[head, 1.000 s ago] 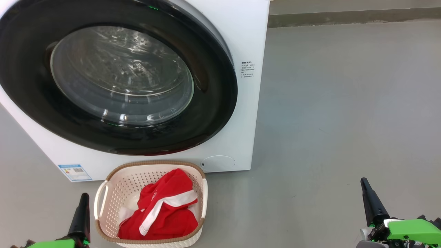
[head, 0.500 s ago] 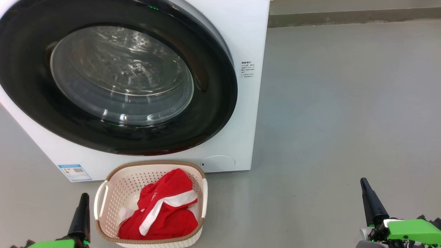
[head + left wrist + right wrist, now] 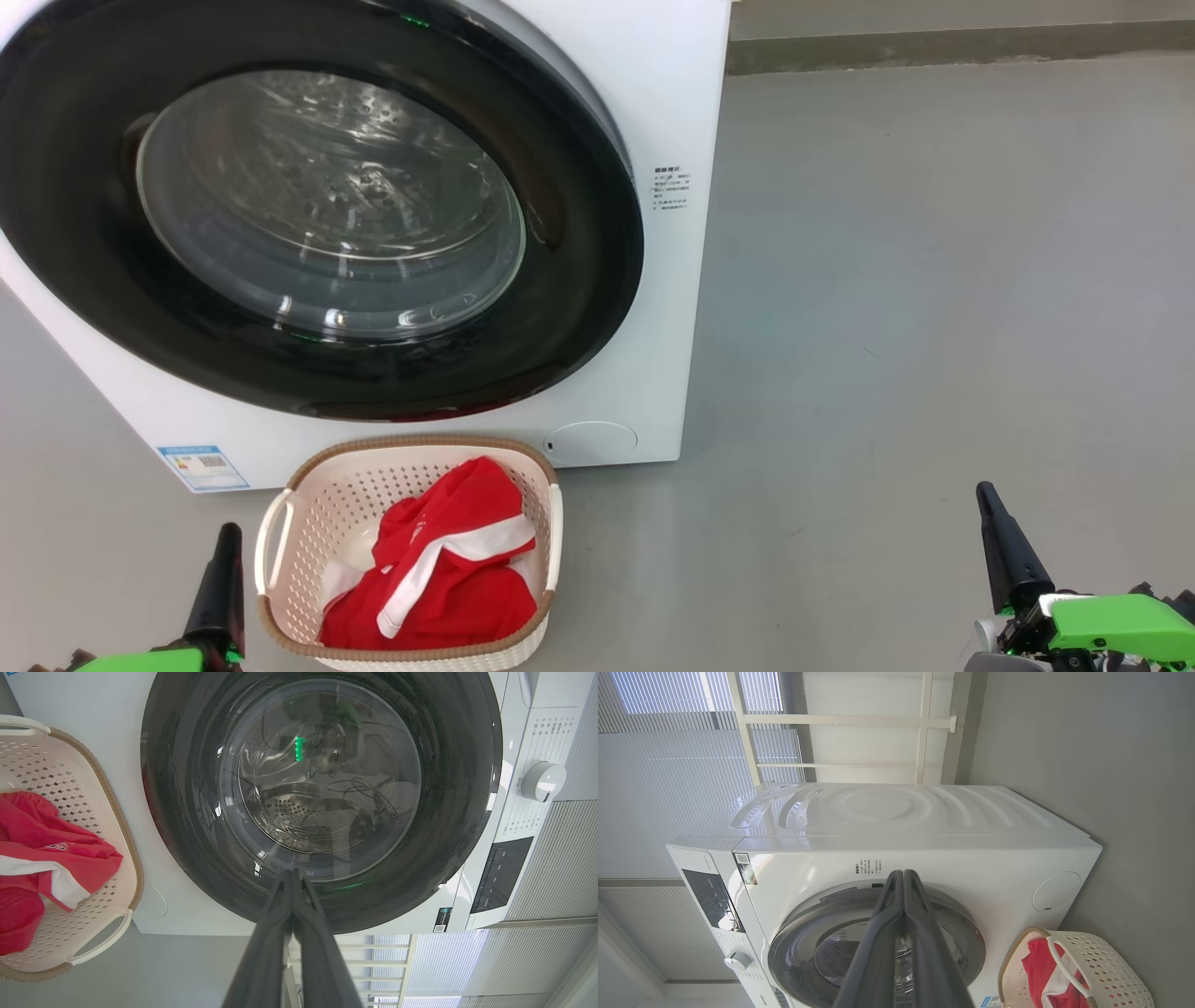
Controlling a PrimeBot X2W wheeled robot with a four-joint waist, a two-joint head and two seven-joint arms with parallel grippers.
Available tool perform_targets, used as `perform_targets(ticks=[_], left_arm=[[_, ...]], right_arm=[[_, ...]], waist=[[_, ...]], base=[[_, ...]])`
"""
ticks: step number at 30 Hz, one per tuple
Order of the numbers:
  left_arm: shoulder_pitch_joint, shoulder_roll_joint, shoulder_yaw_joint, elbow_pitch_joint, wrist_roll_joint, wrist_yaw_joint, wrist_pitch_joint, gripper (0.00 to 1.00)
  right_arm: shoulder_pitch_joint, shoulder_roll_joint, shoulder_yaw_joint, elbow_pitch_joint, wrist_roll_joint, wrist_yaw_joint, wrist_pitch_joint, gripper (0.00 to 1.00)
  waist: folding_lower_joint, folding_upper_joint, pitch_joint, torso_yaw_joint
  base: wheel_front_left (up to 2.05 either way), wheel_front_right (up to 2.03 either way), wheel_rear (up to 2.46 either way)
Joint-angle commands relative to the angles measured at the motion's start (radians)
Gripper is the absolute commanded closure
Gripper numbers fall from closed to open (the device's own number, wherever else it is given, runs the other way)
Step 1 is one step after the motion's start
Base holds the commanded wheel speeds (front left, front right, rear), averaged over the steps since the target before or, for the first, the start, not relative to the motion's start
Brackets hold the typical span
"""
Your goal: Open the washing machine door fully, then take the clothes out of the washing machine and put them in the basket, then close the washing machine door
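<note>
Clothes (image 3: pixel 439 579) in basket (image 3: pixel 411 441) | beside left jaws | door (image 3: pixel 579 280) seemingly closed

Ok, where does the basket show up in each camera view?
Head view: basket bottom, left of centre, before the washing machine.
Left wrist view: basket at left edge.
Right wrist view: basket lower right corner.
Shared landmark: the round cap low on the machine's front, beside the basket throughout.
</note>
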Motion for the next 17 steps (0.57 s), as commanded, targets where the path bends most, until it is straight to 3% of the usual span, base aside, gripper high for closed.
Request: perform_targets(ticks=[1,17], left_arm=[[-0.039,0.016,0.034,-0.020,-0.004,-0.003,0.004,1.00],[-0.039,0.016,0.034,-0.020,-0.004,-0.003,0.004,1.00]], right_arm=[[-0.040,-0.004,0.023,-0.030,0.001,0.002,0.008,1.00],[-0.040,-0.003,0.023,-0.030,0.001,0.002,0.008,1.00]], waist=[[0.0000,-0.0001,0.000,0.000],[0.0000,-0.0001,0.000,0.000]], base=[[0.00,0.00,0.00],[0.00,0.00,0.00]])
